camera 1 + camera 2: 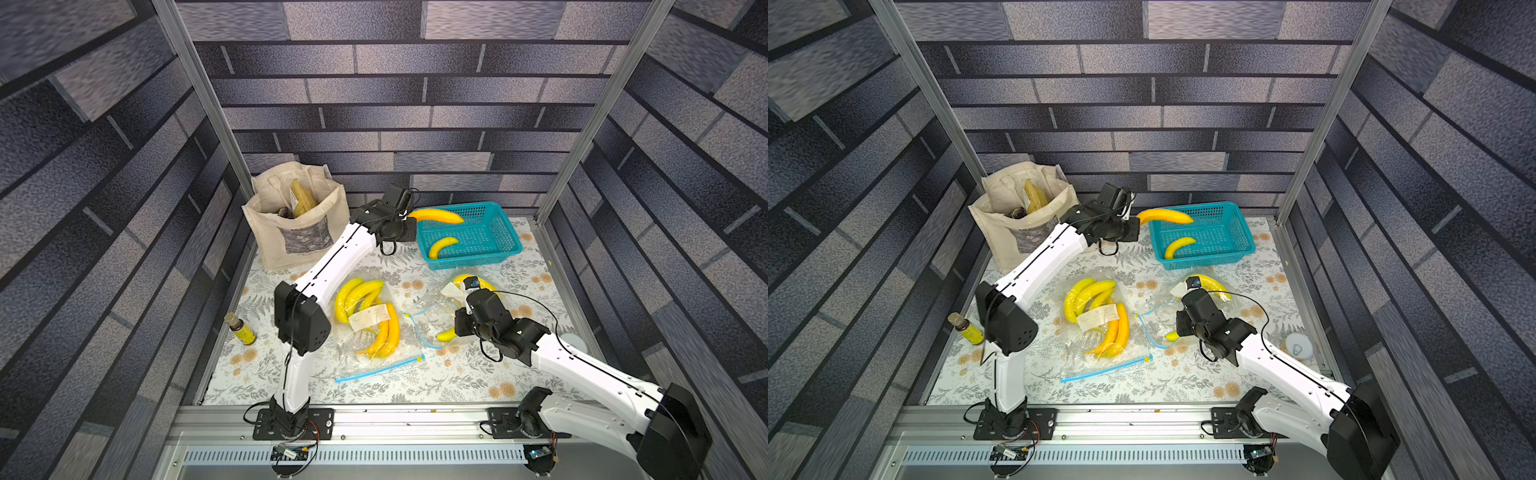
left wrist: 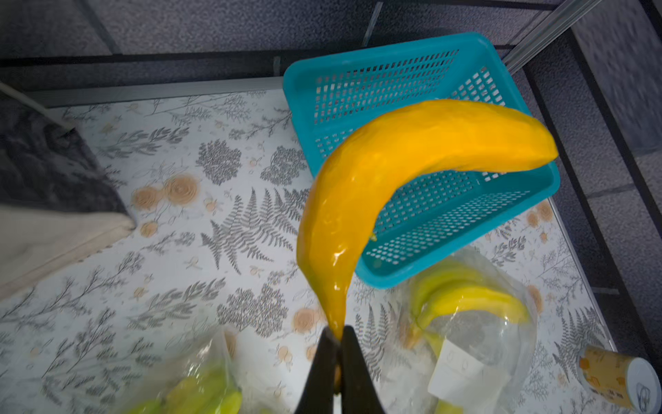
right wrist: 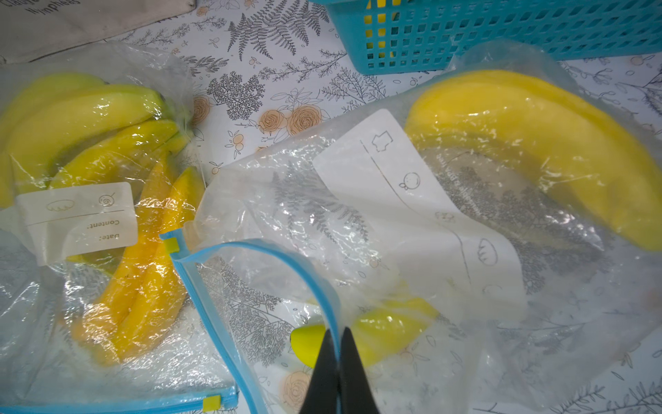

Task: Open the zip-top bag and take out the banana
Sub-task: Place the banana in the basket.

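Observation:
My left gripper is shut on the stem of an orange-yellow banana, holding it in the air over the near left corner of the teal basket; both top views show this banana. My right gripper is shut on the blue zip rim of the open zip-top bag. That bag holds a large yellow banana and a smaller one just behind the fingertips.
A second, zipped bag with several bananas lies mid-table. One small banana lies in the basket. A cloth tote stands back left, a bottle at the left edge, a can at the right.

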Motion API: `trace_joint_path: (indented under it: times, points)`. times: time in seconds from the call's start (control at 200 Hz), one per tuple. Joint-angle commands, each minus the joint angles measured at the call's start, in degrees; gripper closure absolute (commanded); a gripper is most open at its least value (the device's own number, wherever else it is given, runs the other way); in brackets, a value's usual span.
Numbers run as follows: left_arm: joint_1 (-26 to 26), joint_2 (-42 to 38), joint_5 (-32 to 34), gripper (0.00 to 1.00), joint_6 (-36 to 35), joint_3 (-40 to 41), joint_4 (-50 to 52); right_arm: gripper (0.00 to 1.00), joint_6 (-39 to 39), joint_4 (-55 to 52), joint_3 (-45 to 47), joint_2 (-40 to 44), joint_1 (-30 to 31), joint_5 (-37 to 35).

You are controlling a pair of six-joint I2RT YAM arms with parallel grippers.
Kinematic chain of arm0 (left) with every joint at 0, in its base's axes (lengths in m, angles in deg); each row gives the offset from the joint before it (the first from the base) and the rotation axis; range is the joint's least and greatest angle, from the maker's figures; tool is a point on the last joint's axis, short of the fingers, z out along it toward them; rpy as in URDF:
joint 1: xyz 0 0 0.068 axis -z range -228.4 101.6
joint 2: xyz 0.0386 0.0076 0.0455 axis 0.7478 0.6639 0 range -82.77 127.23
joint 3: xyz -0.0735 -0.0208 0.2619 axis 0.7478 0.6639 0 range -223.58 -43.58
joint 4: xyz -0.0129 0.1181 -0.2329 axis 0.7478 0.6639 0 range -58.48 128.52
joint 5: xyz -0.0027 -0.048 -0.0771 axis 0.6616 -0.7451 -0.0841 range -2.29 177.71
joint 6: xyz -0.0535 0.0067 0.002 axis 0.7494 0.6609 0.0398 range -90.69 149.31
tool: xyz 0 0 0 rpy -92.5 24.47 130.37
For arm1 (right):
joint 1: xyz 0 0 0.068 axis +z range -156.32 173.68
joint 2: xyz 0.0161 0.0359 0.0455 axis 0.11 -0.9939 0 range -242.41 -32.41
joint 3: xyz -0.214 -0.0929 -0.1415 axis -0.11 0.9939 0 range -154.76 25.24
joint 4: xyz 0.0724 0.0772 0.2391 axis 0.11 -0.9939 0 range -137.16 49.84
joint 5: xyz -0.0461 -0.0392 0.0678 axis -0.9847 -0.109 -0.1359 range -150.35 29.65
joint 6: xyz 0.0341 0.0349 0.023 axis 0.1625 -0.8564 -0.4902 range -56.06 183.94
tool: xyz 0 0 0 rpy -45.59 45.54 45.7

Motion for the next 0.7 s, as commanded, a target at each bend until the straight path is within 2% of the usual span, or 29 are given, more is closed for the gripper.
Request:
trace_joint_path:
  times: [0.0,0.04,0.08,0.115,0.165,0.215,0.26,0.321,0.371,0.451,0.616,0.696]
  points:
    - [-0.69,14.88,-4.74,0.93,-1.74,-20.92,6.99,1.0,-1.0,0.94,-0.93,0.77,0.43,-0.78]
    - [-1.08,20.53,-5.81,0.92,0.1,-28.94,8.21,1.0,-1.13,0.9,-1.08,0.67,0.4,-0.95]
    - [-1.41,24.21,-6.31,0.88,2.02,-32.66,7.75,1.0,-1.14,0.78,-1.21,0.64,0.43,-1.02]
    - [-1.64,25.31,-6.77,0.8,3.29,-32.61,6.33,1.0,-1.19,0.64,-1.39,0.63,0.43,-1.19]
    - [-1.54,24.89,-8.42,0.76,3.91,-29.74,4.23,1.0,-1.06,0.18,-1.58,0.59,0.43,-1.63]
    - [-1.18,22.92,-9.46,0.71,3.99,-25.03,2.58,1.0,-0.98,-0.22,-1.74,0.63,0.43,-1.9]
    - [-0.65,20.11,-9.35,0.58,3.41,-19.64,0.87,1.0,-0.85,-0.33,-1.69,0.65,0.43,-2.14]
    - [0.03,15.52,-9.01,0.48,2.38,-11.97,-2.27,1.0,-0.86,-0.28,-1.68,0.51,0.37,-2.38]
    - [0.48,11.49,-8.22,0.35,1.97,-5.62,-5.06,1.0,-0.9,-0.05,-1.72,0.26,0.41,-2.24]
    - [1.38,4.42,-6.59,0.3,0.79,4.18,-9.13,1.0,-1.21,0.5,-1.58,0.14,0.41,-1.82]
    - [5.63,-13.39,2.04,0.14,-3.71,26.56,-18.26,1.0,-0.91,0.52,-1.57,0.94,0.42,-1.82]
    - [8.24,-21.19,4.57,0.15,-5.04,36.26,-20.68,1.0,-0.76,0.16,-1.74,1.01,0.43,-1.51]
